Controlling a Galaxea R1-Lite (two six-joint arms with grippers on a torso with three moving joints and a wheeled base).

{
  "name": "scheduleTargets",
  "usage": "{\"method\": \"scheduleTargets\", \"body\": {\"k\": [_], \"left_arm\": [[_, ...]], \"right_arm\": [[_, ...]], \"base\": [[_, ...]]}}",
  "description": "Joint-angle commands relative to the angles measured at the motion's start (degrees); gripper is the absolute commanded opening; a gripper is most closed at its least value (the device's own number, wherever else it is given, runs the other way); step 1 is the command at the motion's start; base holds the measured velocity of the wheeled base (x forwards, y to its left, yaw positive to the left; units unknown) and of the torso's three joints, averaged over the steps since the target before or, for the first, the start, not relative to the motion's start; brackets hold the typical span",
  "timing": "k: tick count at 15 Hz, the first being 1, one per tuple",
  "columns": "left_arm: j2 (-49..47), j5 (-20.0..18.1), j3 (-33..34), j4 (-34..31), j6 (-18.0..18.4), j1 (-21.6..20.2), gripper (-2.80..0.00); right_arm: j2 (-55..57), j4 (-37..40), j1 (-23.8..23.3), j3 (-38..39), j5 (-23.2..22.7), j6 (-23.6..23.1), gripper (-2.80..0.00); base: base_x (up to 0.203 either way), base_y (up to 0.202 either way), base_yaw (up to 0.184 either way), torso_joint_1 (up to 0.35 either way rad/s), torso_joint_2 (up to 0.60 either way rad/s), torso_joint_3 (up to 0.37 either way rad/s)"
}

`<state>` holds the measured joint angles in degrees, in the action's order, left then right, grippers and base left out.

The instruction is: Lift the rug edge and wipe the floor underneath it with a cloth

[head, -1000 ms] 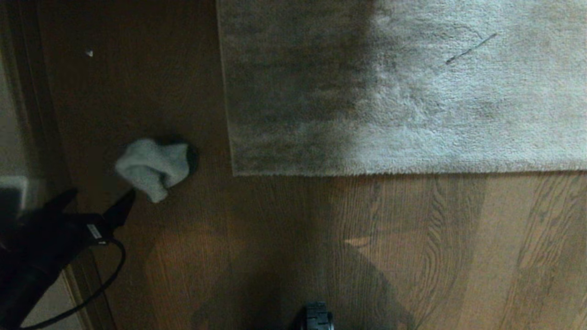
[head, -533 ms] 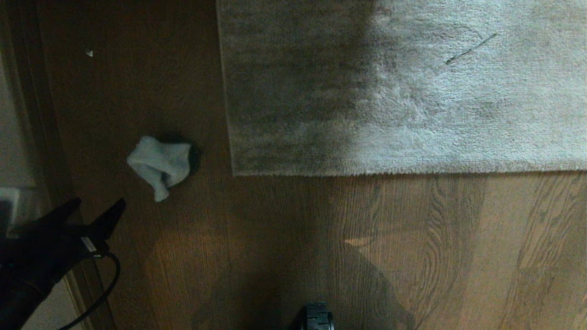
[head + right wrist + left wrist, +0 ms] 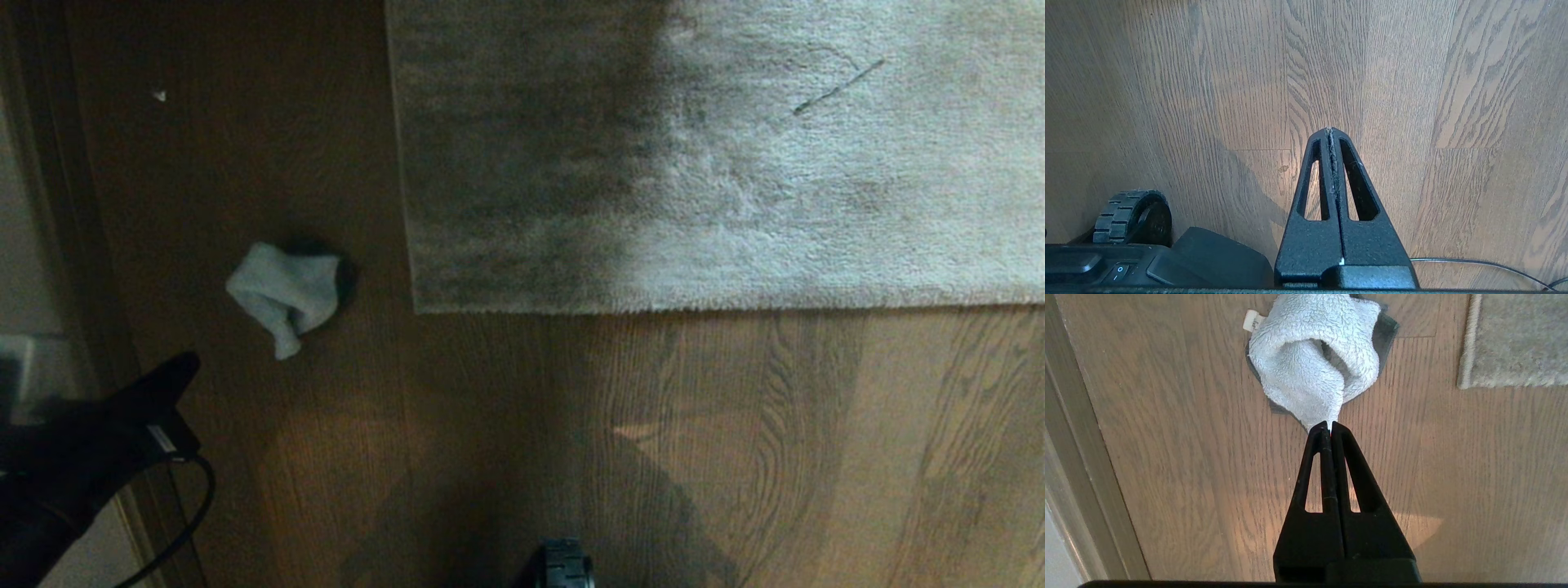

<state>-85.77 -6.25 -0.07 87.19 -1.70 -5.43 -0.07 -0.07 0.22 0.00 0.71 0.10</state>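
The cloth (image 3: 286,294), a small pale crumpled rag, lies on the brown wood floor (image 3: 490,425), to the left of the rug. The grey shaggy rug (image 3: 718,163) lies flat, its edge and square corner (image 3: 418,309) down on the planks. My left gripper (image 3: 189,363) is shut and empty, a short way in front of and left of the cloth's tail. In the left wrist view its tips (image 3: 1329,424) line up with the cloth (image 3: 1310,355), with the rug corner (image 3: 1470,381) off to one side. My right gripper (image 3: 1329,130) is shut over bare floor.
A dark baseboard (image 3: 73,245) runs along the left side. A small white speck (image 3: 158,95) lies on the far floor. A thin dark line (image 3: 839,86) lies on the rug. My base (image 3: 565,565) is at the near edge, with a wheel (image 3: 1131,212) and a cable (image 3: 1474,264) close by.
My left gripper stood open near the cloth a second ago. It has drawn back and to the left, and its fingers have shut on nothing. The cloth settled slightly and now lies still.
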Motion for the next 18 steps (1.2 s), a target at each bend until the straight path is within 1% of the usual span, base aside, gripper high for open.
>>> {"method": "scheduleTargets", "body": {"k": [1, 2, 4, 6, 9, 11, 18], "left_arm": [[2.79, -0.06, -0.01, -2.92, -0.17, 0.11, -2.80], [4.30, -0.02, -0.01, -6.00, -0.31, 0.32, -2.80], [6.93, 0.04, -0.01, -8.80, -1.57, 0.41, -2.80], [10.82, 0.03, -0.01, -14.35, -1.77, 0.49, -2.80], [20.61, 0.09, -0.01, -27.81, -1.83, 1.69, -2.80], [28.79, 0.15, -0.01, -37.33, -1.77, 2.54, -2.80], [56.42, 0.35, -0.01, -67.64, -1.31, 5.25, -2.80]], "right_arm": [[0.07, -0.01, 0.04, 0.00, 0.00, -0.01, -2.80], [0.07, -0.01, 0.04, 0.00, 0.00, -0.01, -2.80], [0.07, -0.01, 0.04, 0.00, 0.00, -0.01, -2.80], [0.07, -0.01, 0.04, 0.00, 0.00, -0.01, -2.80], [0.07, -0.01, 0.04, 0.00, 0.00, -0.01, -2.80], [0.07, -0.01, 0.04, 0.00, 0.00, -0.01, -2.80], [0.07, -0.01, 0.04, 0.00, 0.00, -0.01, -2.80]], "base": [[0.000, 0.000, 0.000, 0.000, 0.00, 0.000], [0.000, 0.000, 0.000, 0.000, 0.00, 0.000], [0.000, 0.000, 0.000, 0.000, 0.00, 0.000], [0.000, 0.000, 0.000, 0.000, 0.00, 0.000], [0.000, 0.000, 0.000, 0.000, 0.00, 0.000], [0.000, 0.000, 0.000, 0.000, 0.00, 0.000], [0.000, 0.000, 0.000, 0.000, 0.00, 0.000]]}}
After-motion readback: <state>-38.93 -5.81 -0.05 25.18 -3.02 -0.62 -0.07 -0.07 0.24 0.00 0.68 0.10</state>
